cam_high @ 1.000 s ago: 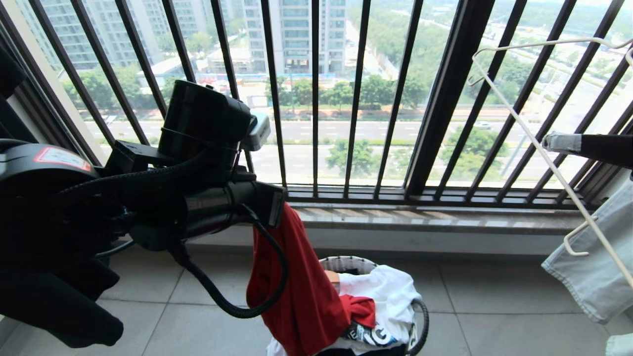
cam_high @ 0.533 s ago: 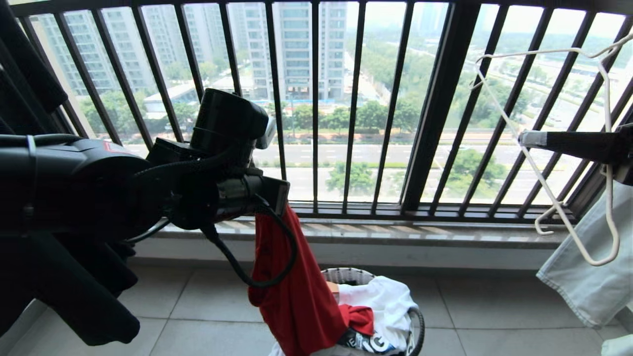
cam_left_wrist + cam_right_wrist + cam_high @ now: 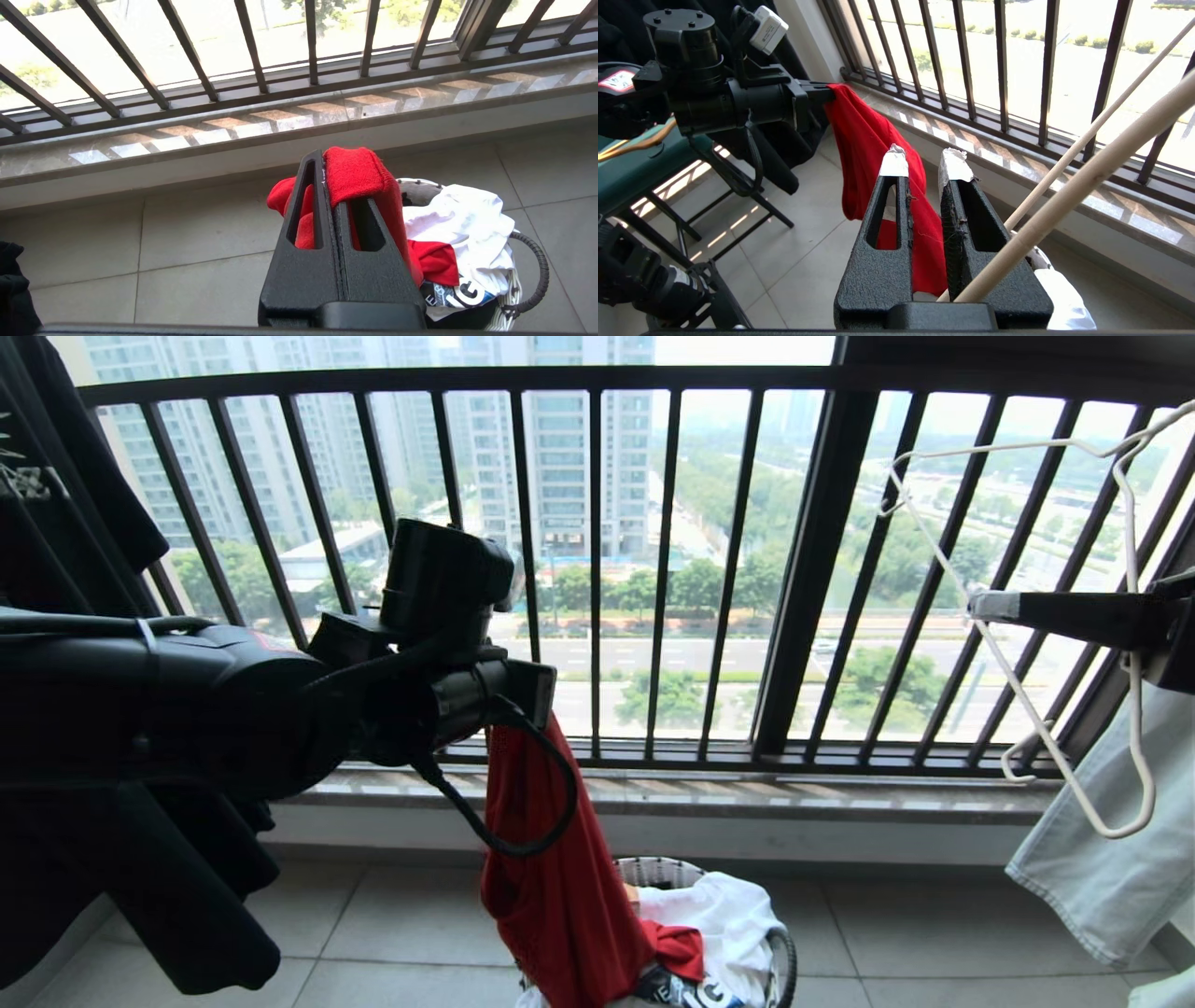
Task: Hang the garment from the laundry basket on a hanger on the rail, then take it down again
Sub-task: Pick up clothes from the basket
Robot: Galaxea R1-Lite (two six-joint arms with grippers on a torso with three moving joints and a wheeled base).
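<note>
Both grippers are busy: left gripper (image 3: 334,186) is clamped on the red shirt (image 3: 551,887), lifting it so it trails up from the basket (image 3: 780,957), while right gripper (image 3: 924,168) pinches the white hanger (image 3: 1027,691) nearby, probably for threading next.

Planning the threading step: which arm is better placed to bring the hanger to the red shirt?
Right. The right gripper already holds the thin white wire hanger; the left gripper is shut on the red short-sleeved T-shirt.
</note>
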